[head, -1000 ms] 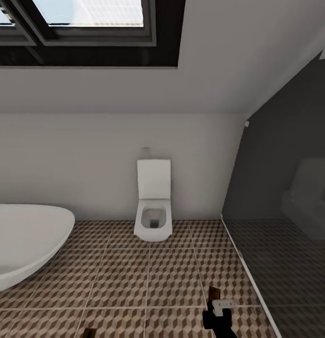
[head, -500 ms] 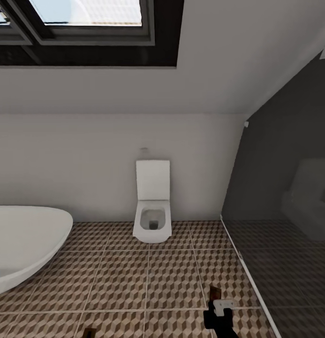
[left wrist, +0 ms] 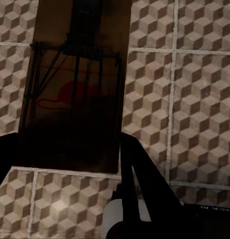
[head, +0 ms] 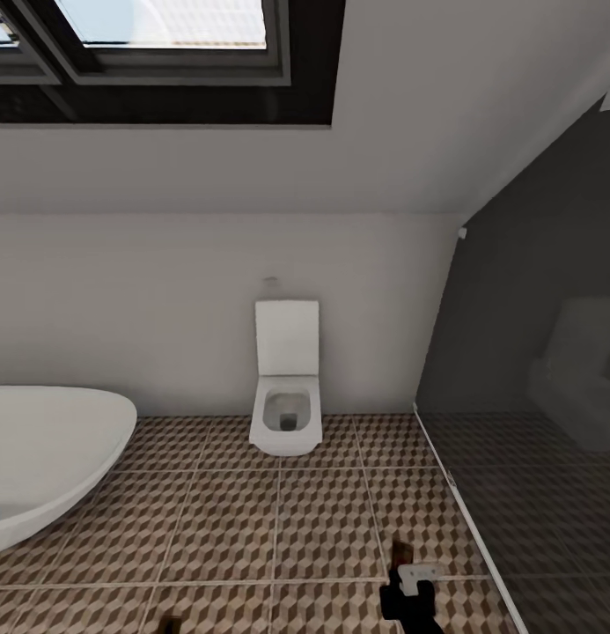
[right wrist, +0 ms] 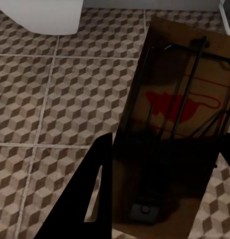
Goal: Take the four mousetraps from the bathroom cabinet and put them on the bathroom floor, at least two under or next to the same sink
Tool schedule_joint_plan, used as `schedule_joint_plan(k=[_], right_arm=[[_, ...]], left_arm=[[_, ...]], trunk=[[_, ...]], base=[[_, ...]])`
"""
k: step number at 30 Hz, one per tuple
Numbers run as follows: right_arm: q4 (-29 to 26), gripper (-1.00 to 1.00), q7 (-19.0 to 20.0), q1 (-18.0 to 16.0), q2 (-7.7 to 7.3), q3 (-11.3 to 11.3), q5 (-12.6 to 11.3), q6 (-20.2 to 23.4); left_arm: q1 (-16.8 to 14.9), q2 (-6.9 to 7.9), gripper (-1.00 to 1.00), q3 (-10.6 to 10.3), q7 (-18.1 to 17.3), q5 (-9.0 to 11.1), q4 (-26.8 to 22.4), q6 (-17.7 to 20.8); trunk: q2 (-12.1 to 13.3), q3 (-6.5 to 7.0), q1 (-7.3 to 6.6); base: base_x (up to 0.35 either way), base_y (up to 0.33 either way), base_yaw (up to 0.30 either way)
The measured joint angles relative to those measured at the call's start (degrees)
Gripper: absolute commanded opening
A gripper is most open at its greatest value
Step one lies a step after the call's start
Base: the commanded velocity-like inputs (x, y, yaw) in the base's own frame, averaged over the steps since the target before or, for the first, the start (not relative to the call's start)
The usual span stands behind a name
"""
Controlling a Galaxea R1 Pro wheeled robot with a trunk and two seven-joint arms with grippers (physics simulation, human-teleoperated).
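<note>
Left fingers (left wrist: pixel 135 179) pinch one mousetrap (left wrist: pixel 75 89) by its near end; right fingers (right wrist: pixel 97 189) clamp another mousetrap (right wrist: pixel 179 129) likewise, both held above the bathroom floor (head: pixel 252 519). These thin, stiff, light boards probably suit edge grips clear of the sprung wire.

Your head camera looks forward and slightly down across the cube-patterned brown, beige and white tiled floor (head: pixel 278 519) toward the far pale wall, where a white wall-hung toilet (head: pixel 287 387) sits well away. Your left wrist camera points almost straight down along its dark fingers (left wrist: pixel 140 184), very close to a flat tan wooden mousetrap with dark wire and a red mark (left wrist: pixel 77 84), the same tiles behind. Your right wrist camera looks down just as closely over another such trap (right wrist: pixel 182 114); it shares the tiles and the toilet's white base (right wrist: pixel 45 15) with your head view.
</note>
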Motion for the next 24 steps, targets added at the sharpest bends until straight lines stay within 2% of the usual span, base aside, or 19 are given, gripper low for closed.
schedule_joint_plan(k=[2,4,5,7,9,11,12,15,16,20,22,24], right_arm=[[-0.5,-1.00,-0.1,0.0,0.02,0.0,0.1,3.6],[-6.7,-1.00,-0.8,0.0,-0.01,0.1,0.2,14.9],[-8.4,-1.00,-1.0,0.0,-0.02,0.0,0.1,17.1],[-15.2,-1.00,-1.5,0.0,-0.01,0.1,0.2,25.2],[-21.5,-1.00,-1.8,0.0,0.06,0.0,0.2,31.5],[-27.7,-1.00,-2.0,0.0,0.13,0.1,0.2,36.3],[-29.2,-1.00,-2.1,0.0,0.14,0.1,0.1,37.3],[-36.7,-1.00,-2.2,-0.1,0.16,0.2,0.1,43.7],[-38.4,-1.00,-2.2,-0.2,0.19,0.2,0.1,45.7],[-43.8,-1.00,-2.2,-0.4,0.68,0.2,0.0,51.8],[-45.0,-1.00,-2.2,-0.4,1.39,0.2,0.0,52.8],[-45.7,-1.00,-2.5,-0.4,2.21,0.2,0.1,53.4]], left_arm=[[-0.1,0.84,-1.00,0.0,0.0,-0.2,-4.1,8.7],[-0.3,2.60,-1.00,0.0,-0.2,-0.4,-15.5,24.1],[-0.3,2.90,-1.00,0.1,-0.3,-0.4,-17.8,26.7],[-1.0,3.87,-1.00,0.1,-0.3,-0.5,-24.8,35.4],[-4.4,4.69,-1.00,0.1,-0.2,-0.5,-28.4,43.2],[-10.8,5.31,-1.00,0.2,-0.1,-0.6,-28.0,48.9],[-12.6,5.44,-1.00,0.2,-0.1,-0.5,-27.2,49.9],[-22.9,5.82,-1.00,0.1,0.7,-0.7,-22.1,52.8],[-24.7,5.86,-1.00,0.1,1.2,-0.7,-21.7,53.1],[-27.4,5.86,-1.00,0.1,3.6,-0.5,-25.0,53.5],[-27.7,5.46,-1.00,0.1,3.9,-0.4,-24.1,53.4],[-27.9,3.94,-1.00,0.0,4.1,-0.3,-21.2,51.9]], trunk=[[0.0,0.00,0.00],[0.0,0.03,0.00],[0.0,0.01,0.00],[0.0,0.03,0.00],[0.0,0.03,0.00],[0.0,0.03,0.00],[0.0,0.02,0.00],[0.0,0.03,0.00],[0.0,0.03,-0.01],[0.0,0.01,-0.01],[0.0,0.01,-0.01],[0.0,0.00,0.00]], base=[[0.000,0.000,0.000],[0.000,0.000,0.000],[0.000,0.000,0.000],[0.000,0.000,0.000],[0.000,0.000,0.000],[0.000,0.000,0.000],[0.000,0.000,0.000],[0.000,0.000,0.000],[0.000,0.000,0.000],[0.000,0.000,0.000],[0.000,0.000,0.000],[0.000,0.000,0.000]])
